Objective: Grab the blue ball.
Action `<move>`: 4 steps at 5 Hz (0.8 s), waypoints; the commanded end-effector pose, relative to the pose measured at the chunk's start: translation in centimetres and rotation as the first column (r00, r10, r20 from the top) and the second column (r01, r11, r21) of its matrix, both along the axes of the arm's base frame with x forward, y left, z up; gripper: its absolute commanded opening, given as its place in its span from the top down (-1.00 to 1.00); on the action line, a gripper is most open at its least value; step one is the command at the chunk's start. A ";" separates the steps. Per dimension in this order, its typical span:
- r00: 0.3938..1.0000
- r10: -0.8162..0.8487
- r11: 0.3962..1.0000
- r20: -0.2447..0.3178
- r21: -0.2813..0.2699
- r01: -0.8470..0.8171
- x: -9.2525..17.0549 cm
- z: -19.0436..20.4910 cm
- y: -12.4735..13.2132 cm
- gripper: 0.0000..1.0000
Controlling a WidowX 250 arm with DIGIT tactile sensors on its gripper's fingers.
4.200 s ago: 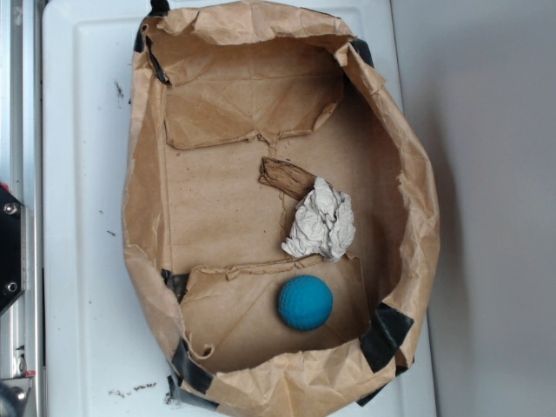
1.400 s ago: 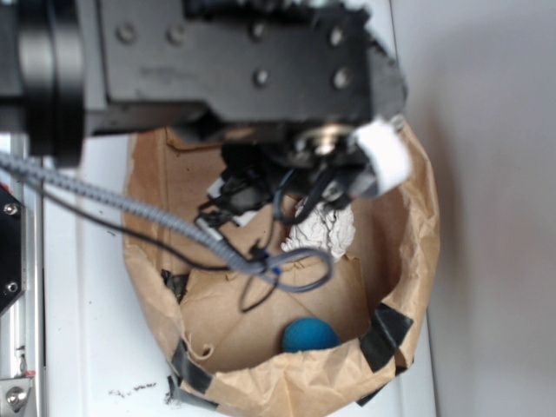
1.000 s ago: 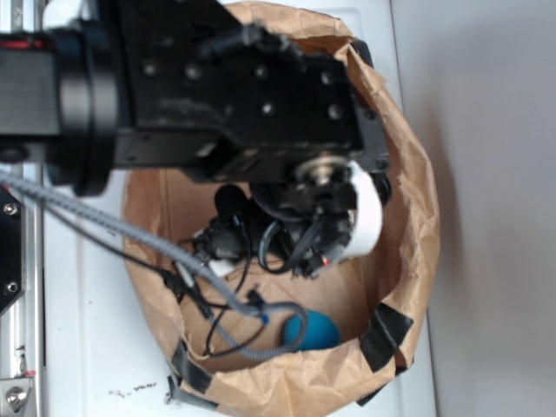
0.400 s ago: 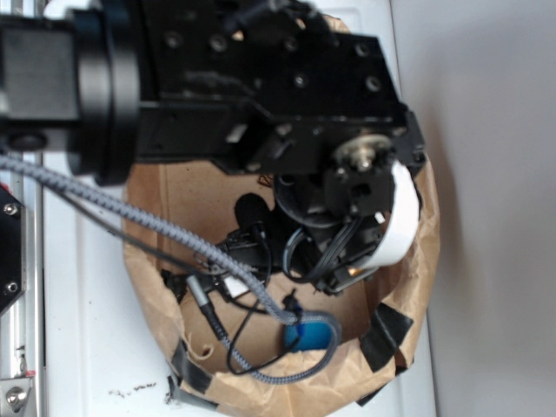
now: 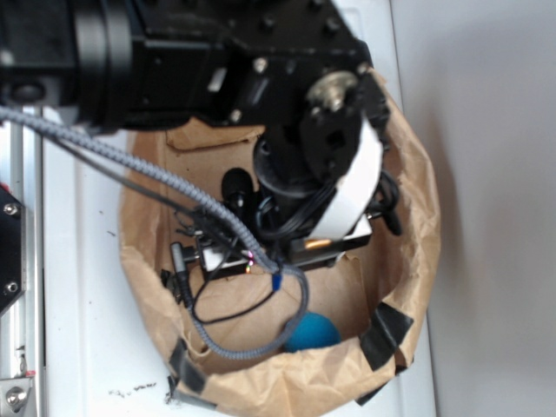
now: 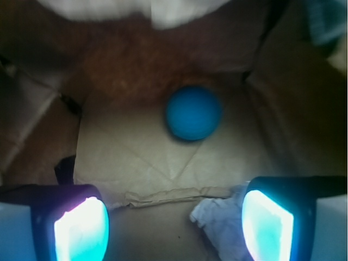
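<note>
- gripper [image 6: 174, 228]: jaws spread wide, nothing between them; both glowing fingertips [image 6: 81, 231] sit at the bottom corners of the wrist view
- blue ball [image 6: 193, 113]: lies on the bag floor ahead of the open jaws, well apart from both fingers, roughly centred between them
- exterior view: ball [image 5: 311, 333] half hidden behind a braided cable [image 5: 174, 187], near the bag's front wall
- crumpled paper wad [image 6: 220, 220]: just beside the right-hand fingertip
- brown paper bag [image 5: 417, 208]: black tape at corners
- no readable writing or labels; wrist view is blurry
</note>
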State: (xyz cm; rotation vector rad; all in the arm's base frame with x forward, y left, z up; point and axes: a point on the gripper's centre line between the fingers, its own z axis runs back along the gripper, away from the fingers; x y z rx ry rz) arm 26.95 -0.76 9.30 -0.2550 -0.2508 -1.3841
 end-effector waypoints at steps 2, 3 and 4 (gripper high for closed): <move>0.990 -0.134 0.985 0.055 0.113 0.127 1.5 -2.7 -5.5 -1.00; 0.990 -0.135 0.988 0.042 0.087 0.131 2.5 -3.2 -6.8 -1.00; 0.992 -0.115 0.993 0.044 0.043 0.113 3.1 -3.2 -7.5 -1.00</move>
